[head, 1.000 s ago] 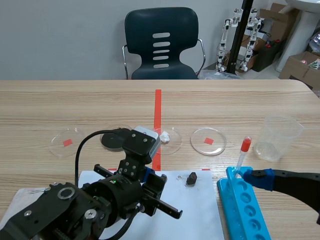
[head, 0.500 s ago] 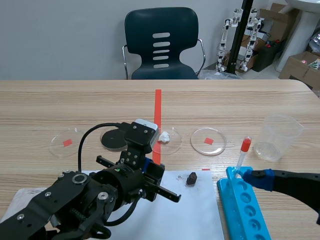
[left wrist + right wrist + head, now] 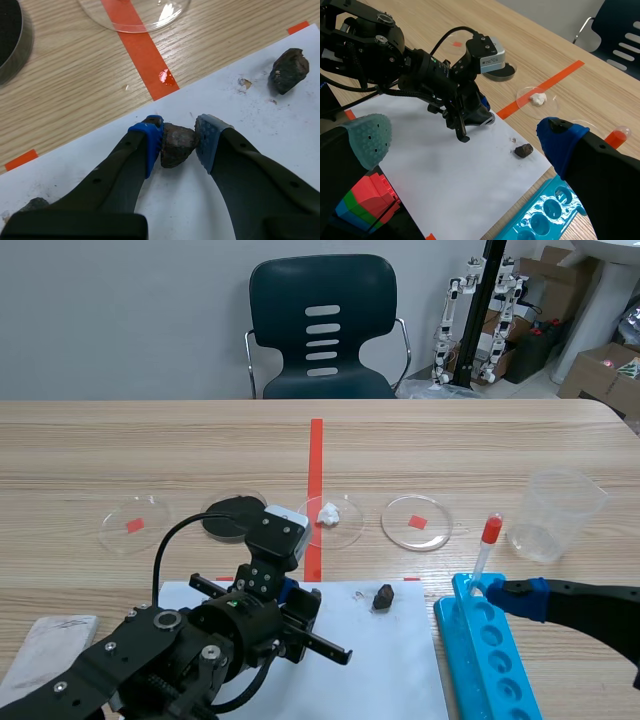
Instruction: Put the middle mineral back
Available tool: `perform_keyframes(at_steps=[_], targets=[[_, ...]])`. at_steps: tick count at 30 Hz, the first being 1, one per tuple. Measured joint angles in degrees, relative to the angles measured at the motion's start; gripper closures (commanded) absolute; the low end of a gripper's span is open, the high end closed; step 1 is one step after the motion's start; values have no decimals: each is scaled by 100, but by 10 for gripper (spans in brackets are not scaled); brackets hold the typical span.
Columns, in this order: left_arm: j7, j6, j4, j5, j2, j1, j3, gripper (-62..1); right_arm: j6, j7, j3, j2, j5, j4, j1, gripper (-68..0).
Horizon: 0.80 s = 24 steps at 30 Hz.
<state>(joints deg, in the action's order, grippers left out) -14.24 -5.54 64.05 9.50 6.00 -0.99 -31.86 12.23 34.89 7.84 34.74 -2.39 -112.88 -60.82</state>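
Observation:
My left gripper (image 3: 177,140) is shut on a brown mineral (image 3: 176,145), just above the white paper sheet (image 3: 240,150) near its far edge. In the scene view the left gripper (image 3: 296,598) sits low over the sheet (image 3: 380,660), and its own arm hides the brown mineral. A darker mineral (image 3: 383,597) (image 3: 288,70) lies on the sheet to the right of it. A third stone (image 3: 32,205) lies beside the left finger. Beyond the sheet stand a dark dish (image 3: 229,517), a clear dish (image 3: 345,532) with a white mineral (image 3: 328,513), and a clear dish (image 3: 416,522) with a red mark. My right gripper (image 3: 462,140) is open and holds nothing.
Another clear dish (image 3: 134,521) stands at the far left. At the right are a plastic beaker (image 3: 555,515) and a blue tube rack (image 3: 490,660) holding a red-capped tube (image 3: 485,545). A white streak plate lies left of the sheet. A chair stands beyond the table.
The left arm has come down toward the paper and drawn back a little from the dishes, uncovering the streak plate at the left. The right arm has not moved.

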Motion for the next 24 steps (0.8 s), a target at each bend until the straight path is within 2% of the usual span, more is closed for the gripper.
perform_keyframes(at_steps=[11,15,20,24], targets=[[39,-2,0,0,-13,-9,0,-59,0,0,0,0,0,0,0,-606],[39,-2,0,0,-13,-9,0,-146,0,0,0,0,0,0,0,-606],[39,-2,0,0,-13,-9,0,-206,0,0,0,0,0,0,0,-606],[42,-2,0,0,-13,-9,0,-338,0,0,0,0,0,0,0,-606]])
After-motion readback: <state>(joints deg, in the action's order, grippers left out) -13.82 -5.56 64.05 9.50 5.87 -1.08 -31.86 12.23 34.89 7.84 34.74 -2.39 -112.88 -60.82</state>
